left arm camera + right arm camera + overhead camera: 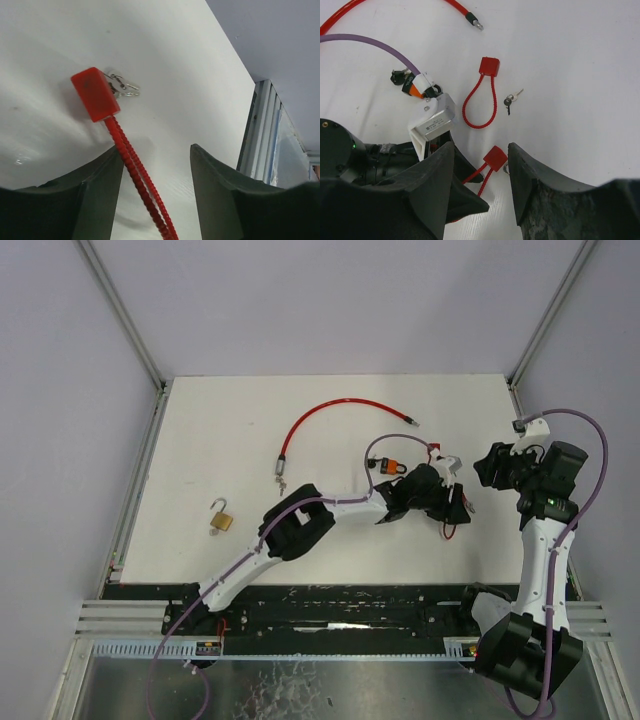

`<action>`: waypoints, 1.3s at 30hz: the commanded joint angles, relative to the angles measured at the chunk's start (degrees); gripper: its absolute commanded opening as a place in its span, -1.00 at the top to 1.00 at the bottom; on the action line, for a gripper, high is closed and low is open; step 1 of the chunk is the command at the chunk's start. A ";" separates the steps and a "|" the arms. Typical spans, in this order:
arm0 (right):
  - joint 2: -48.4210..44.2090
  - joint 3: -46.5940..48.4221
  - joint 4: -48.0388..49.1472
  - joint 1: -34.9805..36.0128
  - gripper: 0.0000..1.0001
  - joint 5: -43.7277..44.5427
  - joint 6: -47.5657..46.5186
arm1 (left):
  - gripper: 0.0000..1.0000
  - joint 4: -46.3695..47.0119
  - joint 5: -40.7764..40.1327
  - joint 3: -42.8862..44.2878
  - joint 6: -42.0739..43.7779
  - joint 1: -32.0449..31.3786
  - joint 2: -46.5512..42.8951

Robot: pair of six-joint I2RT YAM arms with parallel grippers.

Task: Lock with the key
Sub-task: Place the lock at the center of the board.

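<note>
A small red cable lock (95, 94) lies on the white table, and its ribbed red loop (142, 185) runs back between my left gripper's (155, 147) open fingers, close to the left one. A small bunch of keys (125, 86) lies just right of the lock's block. In the right wrist view this lock (495, 156) lies below my open, empty right gripper (480, 145), which hangs above the table. A second red cable lock (489, 66) with its loop and another pair of keys (510, 99) lie farther off. In the top view, the left gripper (455, 508) is beside the right gripper (482, 468).
An orange padlock (388, 466) lies by the left wrist. A long red cable (340, 408) curves across the far table, with keys (281, 481) at its left end. An open brass padlock (221, 519) lies at the left. The table's rail (260, 130) runs along the right.
</note>
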 commanded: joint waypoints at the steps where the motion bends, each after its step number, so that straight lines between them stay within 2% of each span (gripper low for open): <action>1: -0.42 0.22 2.38 -0.59 -0.08 0.31 0.52 | -0.13 -7.01 -5.08 1.97 9.75 -1.32 -2.25; 6: -0.30 0.26 2.31 -0.80 -0.08 0.64 0.44 | -0.20 -8.08 -12.77 -3.04 16.73 -1.26 -8.44; 11: -0.39 0.17 2.37 -0.90 -0.08 0.51 0.40 | -0.21 -5.79 -16.30 -8.92 21.41 -1.24 -15.47; 16: -0.47 0.18 2.29 -1.17 -0.09 0.18 0.44 | -0.20 1.01 -19.89 -19.55 26.36 -1.18 -24.03; 24: -0.61 -0.17 2.08 -1.33 -0.10 -2.49 -0.16 | -0.20 16.81 -27.03 -40.17 38.57 1.47 -41.59; 28: -0.43 -0.24 1.78 -1.34 -0.10 -5.79 -0.90 | -0.40 21.39 -30.86 -46.67 41.50 3.57 -48.21; 30: -0.43 -0.43 1.77 -1.34 -0.10 -7.84 -1.39 | -0.50 22.06 -30.48 -49.33 41.54 5.06 -50.12; 36: -0.21 -0.98 0.91 -1.34 -0.10 -13.52 -3.72 | -0.54 25.32 -22.41 -54.15 33.08 12.85 -50.42; 39: 0.08 -0.93 0.76 -1.34 -0.11 -14.08 -4.02 | -0.53 25.43 -13.06 -53.03 25.59 17.63 -47.05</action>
